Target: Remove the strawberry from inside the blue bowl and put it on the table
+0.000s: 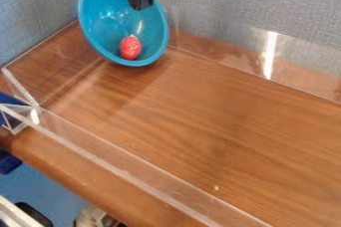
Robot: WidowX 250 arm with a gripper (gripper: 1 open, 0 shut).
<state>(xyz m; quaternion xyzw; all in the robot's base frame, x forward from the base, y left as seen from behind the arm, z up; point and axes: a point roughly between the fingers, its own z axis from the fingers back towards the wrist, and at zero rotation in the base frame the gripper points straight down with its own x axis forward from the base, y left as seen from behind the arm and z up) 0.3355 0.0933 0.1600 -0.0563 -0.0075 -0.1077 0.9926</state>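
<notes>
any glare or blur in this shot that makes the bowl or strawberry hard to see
Camera view: soft, low resolution overall; the strawberry still reads clearly as a red spot inside the blue bowl. Pale sheen streaks run across the table, and a bright reflection sits on the acrylic wall at right. The dark end effector is cut off by the top edge.
</notes>
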